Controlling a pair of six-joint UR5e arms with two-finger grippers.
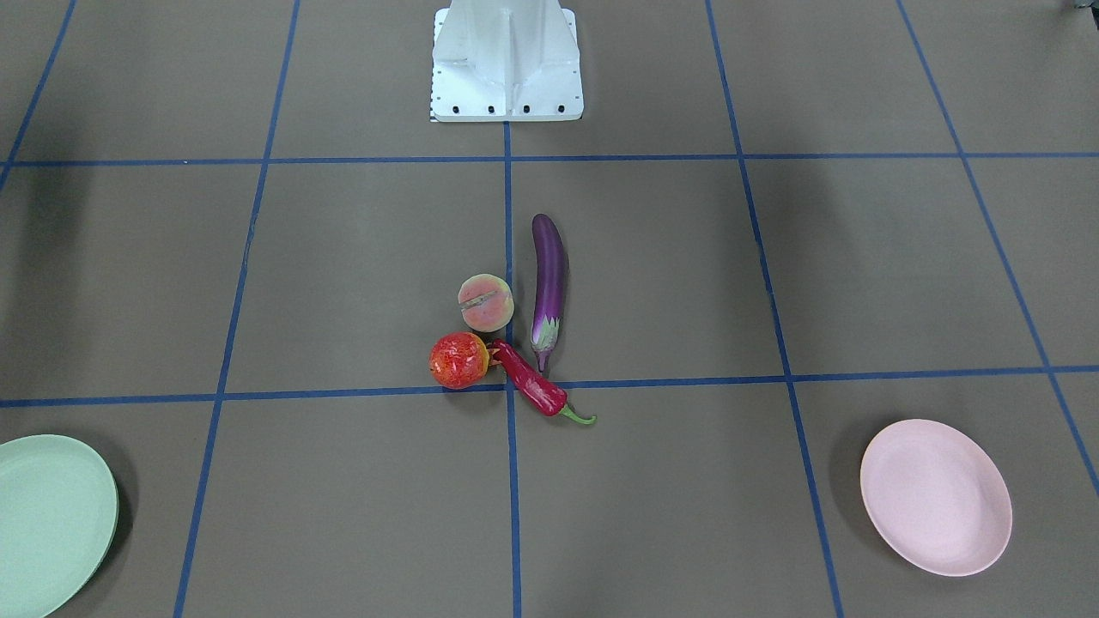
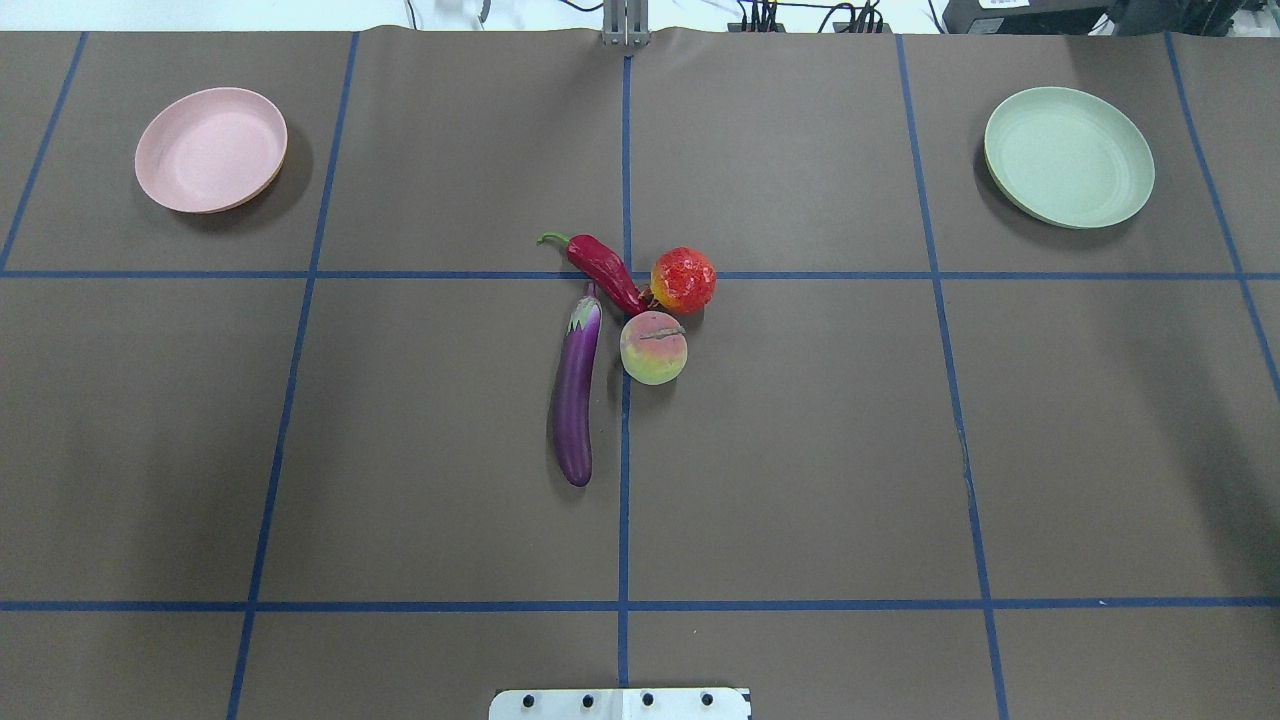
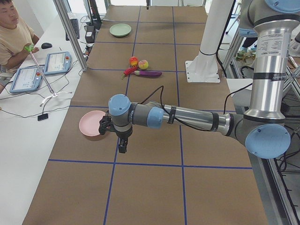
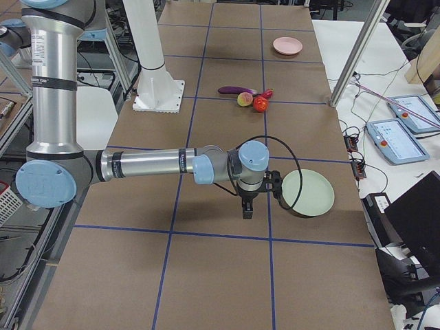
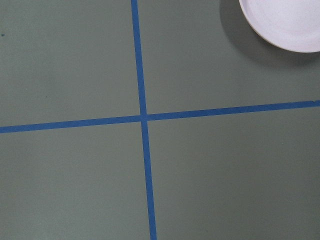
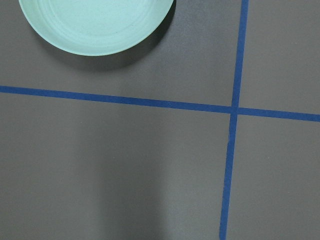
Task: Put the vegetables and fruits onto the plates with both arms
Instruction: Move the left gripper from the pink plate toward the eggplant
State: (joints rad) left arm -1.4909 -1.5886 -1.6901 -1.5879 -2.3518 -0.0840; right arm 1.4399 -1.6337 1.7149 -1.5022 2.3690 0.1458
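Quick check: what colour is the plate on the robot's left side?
The plate is pale pink, clearest in the overhead exterior view.

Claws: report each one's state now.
Left claw: open or closed cannot be told, shows only in a side view; holds nothing.
Right claw: open or closed cannot be told, shows only in a side view; holds nothing.

The eggplant (image 2: 575, 400) in mid-frame is smooth, glossy purple, and the chili pepper (image 2: 603, 272) shines too. The mint plate (image 2: 1068, 157) and pink plate (image 2: 210, 150) look like matt plastic. The table cover (image 2: 800, 450) is matt brown and paper-like; the left arm (image 3: 197, 116) is silver metal tube.
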